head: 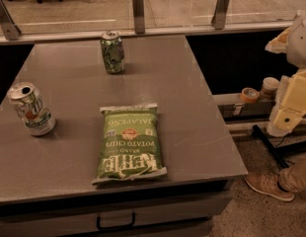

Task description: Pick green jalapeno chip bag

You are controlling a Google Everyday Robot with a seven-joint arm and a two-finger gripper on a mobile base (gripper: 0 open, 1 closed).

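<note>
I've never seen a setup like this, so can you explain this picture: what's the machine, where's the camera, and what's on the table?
There is just one picture, looking down on a grey table; where the camera is mounted is not on record. The machine is a mobile robot with one arm. Its pale arm shows at the right edge, off the side of the table. The gripper, its two-finger hand, is at the arm's lower end, well away from everything on the table, so nothing there is held. Three things sit on the table. The green jalapeno chip bag, which the robot is meant to pick up, lies flat near the front. A white-and-green can stands at the left, and a green patterned can stands at the back. A person's shoe shows on the floor.
</note>
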